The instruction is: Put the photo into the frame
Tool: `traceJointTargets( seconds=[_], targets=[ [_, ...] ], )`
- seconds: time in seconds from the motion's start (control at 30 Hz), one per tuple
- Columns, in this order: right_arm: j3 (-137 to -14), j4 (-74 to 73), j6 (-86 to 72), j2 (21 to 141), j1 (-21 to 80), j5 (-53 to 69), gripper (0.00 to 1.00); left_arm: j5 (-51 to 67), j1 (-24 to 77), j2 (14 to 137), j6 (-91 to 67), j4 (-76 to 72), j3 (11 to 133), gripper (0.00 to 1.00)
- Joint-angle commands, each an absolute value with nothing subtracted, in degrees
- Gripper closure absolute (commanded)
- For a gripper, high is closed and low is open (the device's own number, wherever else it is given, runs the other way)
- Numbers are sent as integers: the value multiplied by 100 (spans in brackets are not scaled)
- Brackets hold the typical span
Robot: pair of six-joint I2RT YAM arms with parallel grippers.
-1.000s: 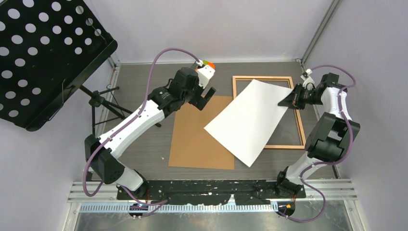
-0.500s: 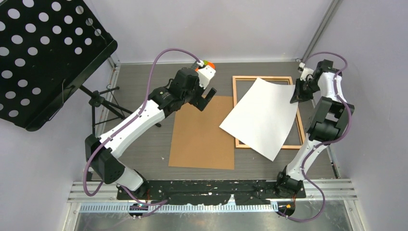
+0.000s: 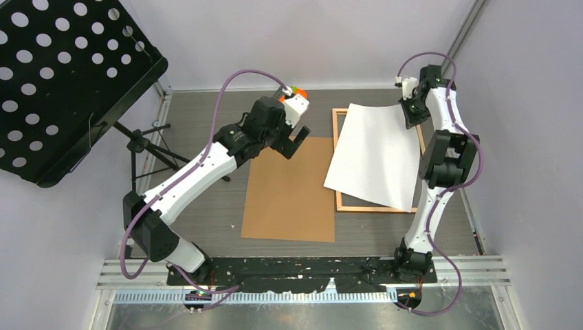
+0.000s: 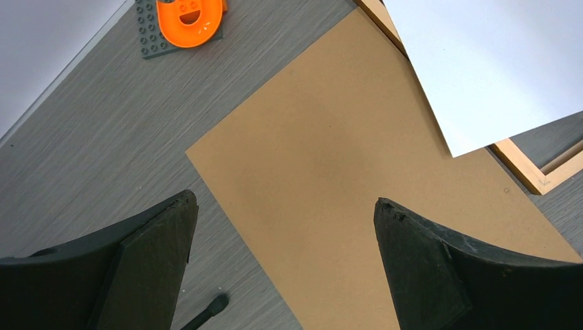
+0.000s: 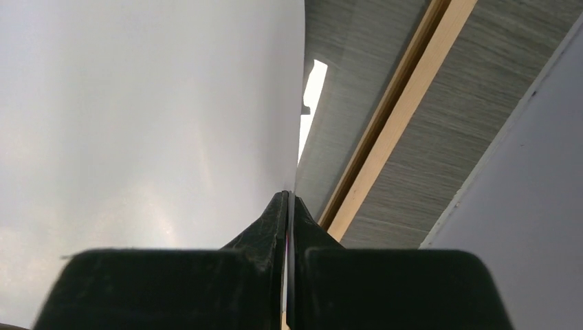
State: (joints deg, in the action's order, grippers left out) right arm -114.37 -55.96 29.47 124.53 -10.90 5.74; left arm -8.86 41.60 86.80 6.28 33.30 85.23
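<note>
**Photo gripped at corner, lying askew over frame**

Right gripper (image 5: 289, 206): clenched on the photo (image 3: 375, 155), pinching its far right corner, at 1 o'clock on the table (image 3: 206, 206). The photo shows its plain white back upward. It lies skewed over the frame (image 3: 335, 127), which sits at 3 o'clock on the table. The photo's near left corner passes over the frame's left rail toward 8 o'clock and overlaps the right edge of the brown backing board (image 3: 289, 189). Whether the sheet rests on the frame or hangs above it cannot be told.

Left gripper (image 4: 283, 206): released, jaws wide, holding nothing, above the board's far end. An orange piece (image 4: 189, 17) lies at 12 o'clock from it.
</note>
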Motion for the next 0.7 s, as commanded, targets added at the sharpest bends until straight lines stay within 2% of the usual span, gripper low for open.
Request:
traceJointTargets(
  seconds=[0.0, 0.67],
  targets=[
    [-11940, -5698, 3622, 12576, -1110, 256, 94, -753, 4157, 8711, 625, 3235, 8608, 0],
    [-11891, -6027, 5783, 12506, -1107, 948, 94, -876, 4157, 9016, 766, 3340, 8763, 0]
  ],
)
